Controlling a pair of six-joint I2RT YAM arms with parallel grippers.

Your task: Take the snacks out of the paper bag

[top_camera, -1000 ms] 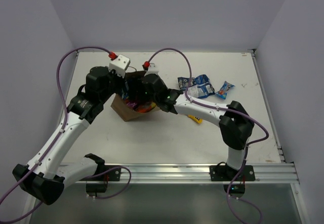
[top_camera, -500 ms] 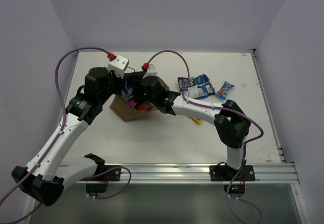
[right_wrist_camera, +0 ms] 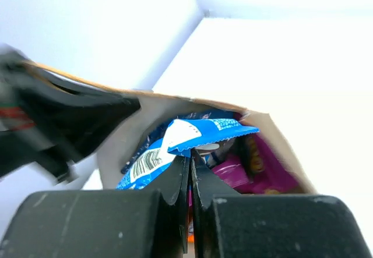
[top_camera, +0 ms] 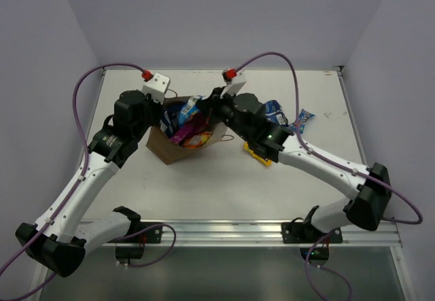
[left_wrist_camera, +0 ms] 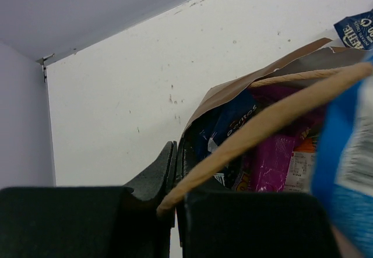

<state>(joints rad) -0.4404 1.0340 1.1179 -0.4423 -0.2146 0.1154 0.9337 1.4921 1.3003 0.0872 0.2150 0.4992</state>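
The brown paper bag (top_camera: 163,148) lies open on the table, with a magenta pouch (top_camera: 183,131) and an orange packet (top_camera: 197,140) showing inside. My left gripper (top_camera: 165,120) is shut on the bag's handle, the cord pinched between its fingers (left_wrist_camera: 166,165). My right gripper (top_camera: 206,111) is shut on the edge of a blue-white packet (right_wrist_camera: 192,134), holding it just above the bag's mouth (top_camera: 189,109). In the right wrist view, a magenta pouch (right_wrist_camera: 256,173) lies in the bag below it.
To the right of the bag, snacks lie on the table: a blue chip bag (top_camera: 274,111), a small blue wrapper (top_camera: 304,118) and a yellow bar (top_camera: 259,155), partly under the right arm. Walls close in the table on three sides.
The right gripper closed on the blue-white packet inside the bag and drew it up and to the right, out of the mouth. The left gripper kept its hold on the handle.
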